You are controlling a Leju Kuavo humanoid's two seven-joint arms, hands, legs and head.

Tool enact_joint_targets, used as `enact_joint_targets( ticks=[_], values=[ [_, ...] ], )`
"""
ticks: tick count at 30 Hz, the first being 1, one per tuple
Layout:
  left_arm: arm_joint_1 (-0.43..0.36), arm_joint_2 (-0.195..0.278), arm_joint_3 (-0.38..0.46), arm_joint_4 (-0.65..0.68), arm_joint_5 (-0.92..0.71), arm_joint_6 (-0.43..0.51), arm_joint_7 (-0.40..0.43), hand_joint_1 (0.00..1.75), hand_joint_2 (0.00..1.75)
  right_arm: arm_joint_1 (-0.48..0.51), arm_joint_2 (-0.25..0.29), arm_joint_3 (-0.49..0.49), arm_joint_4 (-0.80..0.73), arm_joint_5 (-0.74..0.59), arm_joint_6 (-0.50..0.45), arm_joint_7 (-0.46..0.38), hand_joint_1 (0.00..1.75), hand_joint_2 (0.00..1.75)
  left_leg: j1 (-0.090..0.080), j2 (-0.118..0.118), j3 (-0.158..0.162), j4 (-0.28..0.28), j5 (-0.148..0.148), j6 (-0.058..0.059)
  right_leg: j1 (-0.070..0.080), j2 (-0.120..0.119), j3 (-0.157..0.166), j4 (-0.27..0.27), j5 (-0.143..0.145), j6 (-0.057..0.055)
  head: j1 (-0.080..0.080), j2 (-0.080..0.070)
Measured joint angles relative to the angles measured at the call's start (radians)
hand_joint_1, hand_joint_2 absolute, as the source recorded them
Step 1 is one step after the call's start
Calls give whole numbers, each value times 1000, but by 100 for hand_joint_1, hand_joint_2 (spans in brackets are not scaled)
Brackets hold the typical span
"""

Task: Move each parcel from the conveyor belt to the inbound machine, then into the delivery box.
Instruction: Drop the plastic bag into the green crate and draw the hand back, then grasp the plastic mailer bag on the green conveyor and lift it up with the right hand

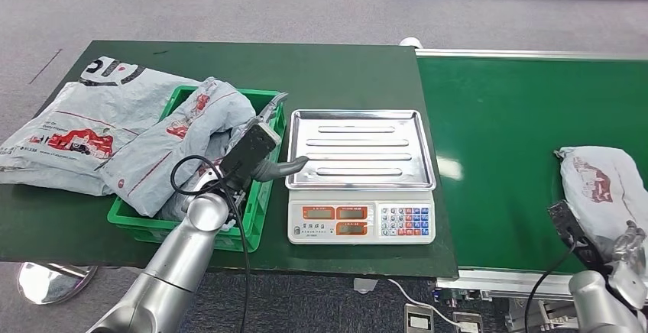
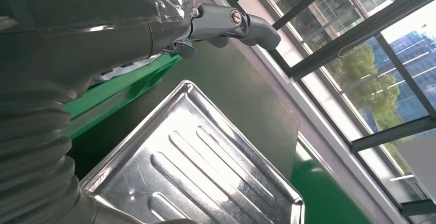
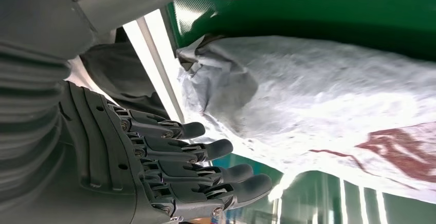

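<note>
The grey plastic mailer parcel (image 1: pixel 604 188) lies on the green conveyor belt (image 1: pixel 497 127), right of the steel-trayed weighing scale (image 1: pixel 359 150). The right hand (image 3: pixel 169 167) hovers beside it, released, fingers apart. The left hand (image 1: pixel 260 161), empty, reaches over the green plastic crate (image 1: pixel 252 218) left of the scale.

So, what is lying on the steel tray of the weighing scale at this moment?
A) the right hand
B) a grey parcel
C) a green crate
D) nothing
D: the scale's steel tray is bare in the head view; the left hand hangs beside its edge, and the nearest loose parcel lies in the green crate.
</note>
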Motion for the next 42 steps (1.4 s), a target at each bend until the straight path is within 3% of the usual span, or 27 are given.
enact_joint_targets(
  ticks=[7,15,24,42],
  values=[
    [7,-4,0,-9,-5,0,1,0,175,1,0,-25,0,8,7,5,0,175,0,0,0,0,0,0,0,0,0,0,0,0,0,0],
    [16,-12,0,-9,-43,0,1,0,175,-13,0,-60,12,102,79,80,0,175,0,0,0,0,0,0,0,0,0,0,0,0,0,0],
    [20,-40,0,-9,-63,2,6,0,175,-64,8,-108,49,184,89,131,0,175,0,0,0,0,0,1,0,0,0,0,0,0,0,0],
    [10,-99,0,-6,-113,-5,8,0,175,-66,38,-315,37,281,115,89,0,175,0,-1,0,0,0,1,0,-1,0,0,0,0,0,0]
  ],
)
